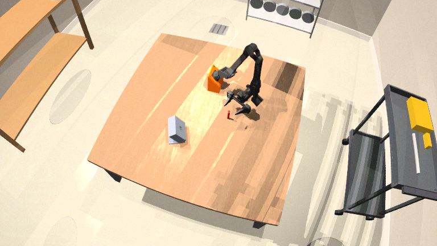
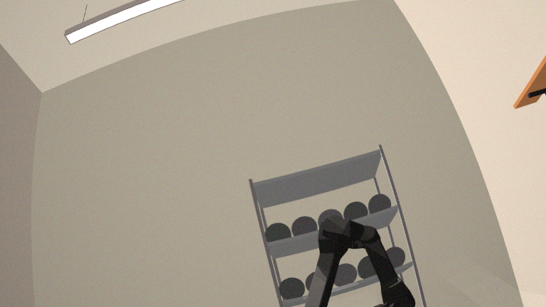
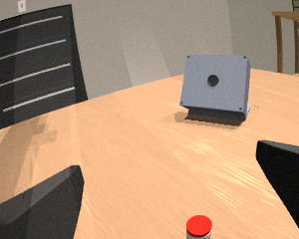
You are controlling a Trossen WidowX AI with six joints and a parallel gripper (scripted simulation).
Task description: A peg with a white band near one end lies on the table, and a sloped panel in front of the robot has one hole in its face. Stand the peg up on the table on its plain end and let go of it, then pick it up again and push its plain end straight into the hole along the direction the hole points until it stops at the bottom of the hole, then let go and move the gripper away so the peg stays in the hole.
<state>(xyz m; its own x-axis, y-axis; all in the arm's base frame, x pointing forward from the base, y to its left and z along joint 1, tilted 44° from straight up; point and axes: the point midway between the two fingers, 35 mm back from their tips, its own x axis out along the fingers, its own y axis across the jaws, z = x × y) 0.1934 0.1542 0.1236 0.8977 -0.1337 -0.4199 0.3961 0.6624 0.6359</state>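
The red peg (image 1: 228, 114) (image 3: 198, 225) stands upright on the table, white-banded end up; in the wrist view only its red top and a bit of the white band show at the bottom edge. My gripper (image 1: 230, 109) (image 3: 173, 163) is wide open and empty, its fingers spread to either side in the wrist view. The peg is just ahead of the fingertips in the top view, touching neither finger. The blue-grey sloped panel (image 1: 175, 125) (image 3: 199, 95) stands farther out, its dark round hole (image 1: 180, 127) (image 3: 212, 80) facing the arm. The exterior view shows only upper arm links.
An orange wedge-shaped block (image 1: 214, 86) stands on the wooden table (image 1: 154, 101) (image 3: 115, 144), close beside a grey part of the arm. A dark cart (image 1: 394, 152) stands off the table's right side. A wooden bench (image 1: 35, 69) is at the far left.
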